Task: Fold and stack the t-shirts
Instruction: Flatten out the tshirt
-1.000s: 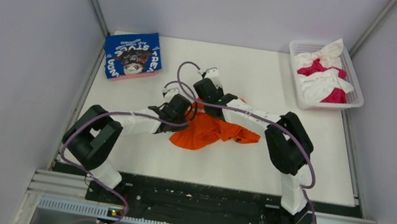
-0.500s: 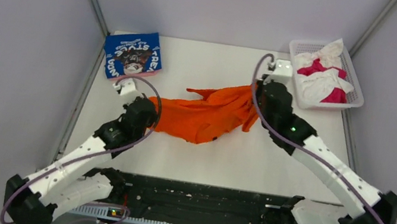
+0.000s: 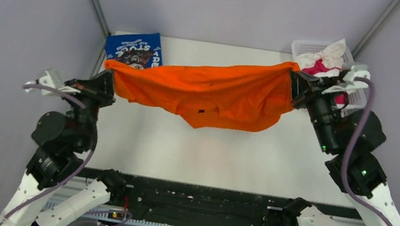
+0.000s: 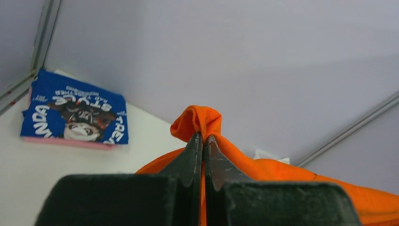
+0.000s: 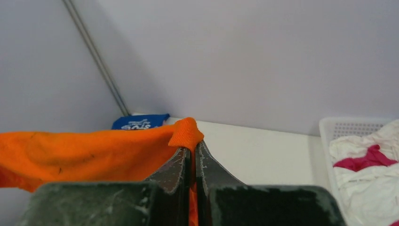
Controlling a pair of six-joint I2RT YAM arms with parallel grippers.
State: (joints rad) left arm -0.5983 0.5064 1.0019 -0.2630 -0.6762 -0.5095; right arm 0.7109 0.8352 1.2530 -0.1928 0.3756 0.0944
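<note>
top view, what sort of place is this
Probably a robot lab cell, not a home: bare grey walls box in a white table, and a left arm and right arm are bolted to a rail at its near edge.

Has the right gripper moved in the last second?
Yes. The right gripper, shut on the orange t-shirt, has swung from the middle of the table out to the right, beside the white basket.

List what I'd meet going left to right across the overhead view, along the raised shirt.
left pincer → orange shirt → right pincer → basket. The blue shirt is left out because the orange one's left end partly hides it.
</note>
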